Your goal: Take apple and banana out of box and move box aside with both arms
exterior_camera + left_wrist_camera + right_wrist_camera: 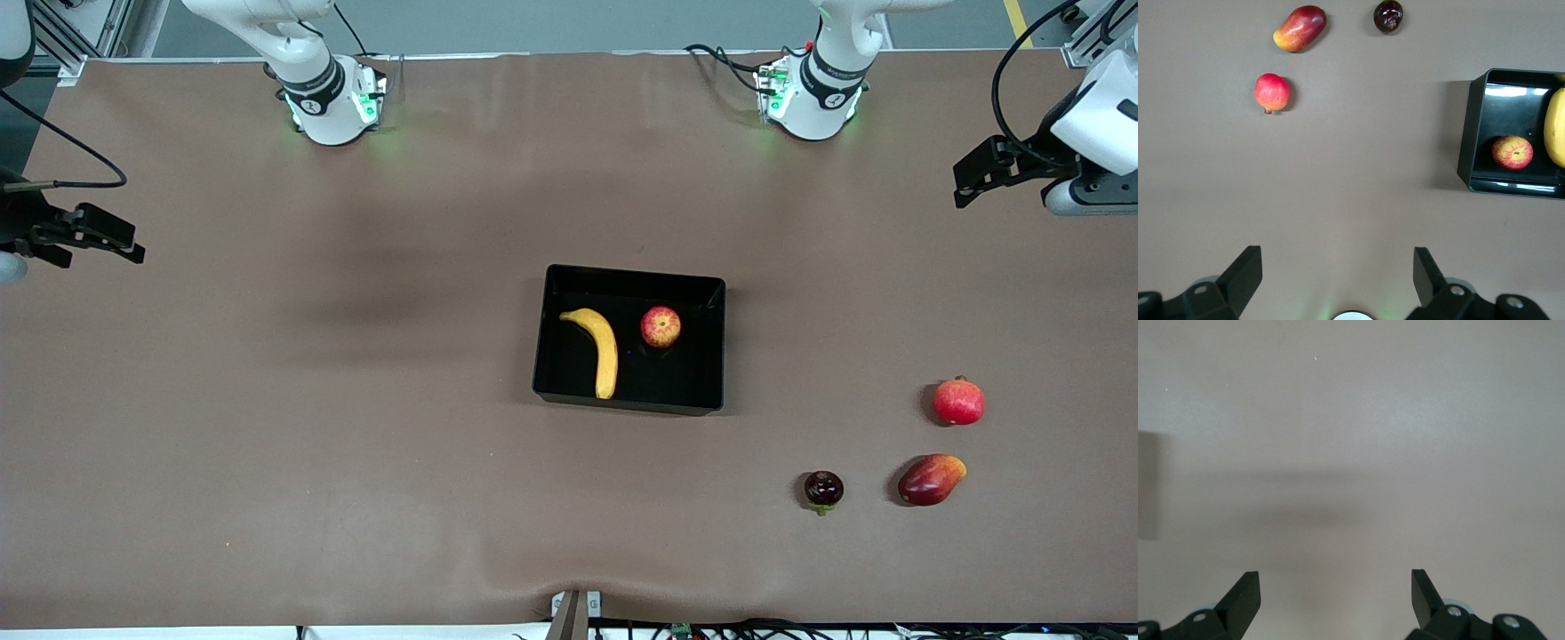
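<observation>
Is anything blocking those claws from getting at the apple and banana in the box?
Nothing visible. The apple and banana lie uncovered in the open box; both grippers, left and right, wait open at the table's ends.

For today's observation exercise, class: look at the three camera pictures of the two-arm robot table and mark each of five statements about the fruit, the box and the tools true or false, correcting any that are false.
1. The banana lies inside the box. True.
2. The apple sits on the bare table outside the box. False: it is in the box, beside the banana, toward the left arm's end.
3. The left tool is shut on the pomegranate. False: it is open and holds nothing, up over the table's edge at the left arm's end.
4. The right tool is open and empty. True.
5. The mango lies nearer to the front camera than the pomegranate. True.
</observation>
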Controlling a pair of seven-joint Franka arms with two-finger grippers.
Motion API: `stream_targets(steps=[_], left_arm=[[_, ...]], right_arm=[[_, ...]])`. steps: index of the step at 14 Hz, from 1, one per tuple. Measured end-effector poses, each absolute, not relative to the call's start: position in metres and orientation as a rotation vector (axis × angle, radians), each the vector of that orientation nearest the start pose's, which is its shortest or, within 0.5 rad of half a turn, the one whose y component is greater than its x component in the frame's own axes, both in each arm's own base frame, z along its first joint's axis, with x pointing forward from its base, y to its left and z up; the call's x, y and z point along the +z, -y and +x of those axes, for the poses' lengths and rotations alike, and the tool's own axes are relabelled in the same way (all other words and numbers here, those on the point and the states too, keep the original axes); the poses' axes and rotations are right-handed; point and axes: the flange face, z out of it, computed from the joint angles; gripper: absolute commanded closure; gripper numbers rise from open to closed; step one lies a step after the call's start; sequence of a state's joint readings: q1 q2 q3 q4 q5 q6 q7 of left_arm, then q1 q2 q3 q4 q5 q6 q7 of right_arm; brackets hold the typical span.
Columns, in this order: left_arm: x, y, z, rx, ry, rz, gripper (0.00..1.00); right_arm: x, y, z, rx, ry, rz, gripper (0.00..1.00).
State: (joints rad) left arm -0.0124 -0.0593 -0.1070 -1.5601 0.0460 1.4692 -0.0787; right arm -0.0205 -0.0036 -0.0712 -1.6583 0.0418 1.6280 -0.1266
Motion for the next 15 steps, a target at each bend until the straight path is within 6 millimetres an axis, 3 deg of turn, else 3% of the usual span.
stream_targets(steps=[8,13,15], left_arm=[[0.65,0.058,0.525,0.048,-0.053,-3.086,0.0],[0.61,0.08,0.555,0.08,-0.095,-3.168,0.0],[0.59,0.1,0.564,0.119,-0.11,-3.179,0.0]], right_arm=[[0.59,0.045,0.554,0.038,0.054,-3.096,0.0],[0.59,0.044,0.554,0.039,0.056,-3.096,0.0],[0.59,0.044,0.554,0.039,0.057,-3.096,0.0]])
